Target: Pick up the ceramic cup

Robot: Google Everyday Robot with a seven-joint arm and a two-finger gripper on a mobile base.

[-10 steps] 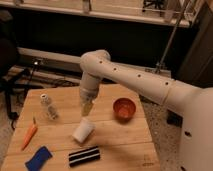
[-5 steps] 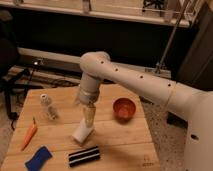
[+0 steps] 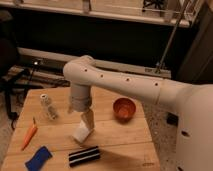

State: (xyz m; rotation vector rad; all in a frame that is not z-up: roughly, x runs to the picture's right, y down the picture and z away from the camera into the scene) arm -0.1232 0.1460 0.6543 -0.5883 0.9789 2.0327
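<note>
gripper (image 3: 86, 125) hangs over the wooden table (image 3: 120, 136), over the white cup (image 3: 80, 135). i cannot tell if it grips.

White ceramic cup (image 3: 80, 135) mid-table (image 3: 120, 145), light wood. Beige gripper (image 3: 88, 121) over cup, on white arm (image 3: 125, 85). Orange-brown bowl (image 3: 124, 108) toward right edge. Orange carrot (image 3: 30, 136) at left edge. Blue object (image 3: 38, 158) at front-left corner. Black-and-white striped item (image 3: 83, 155) at front edge.
</note>
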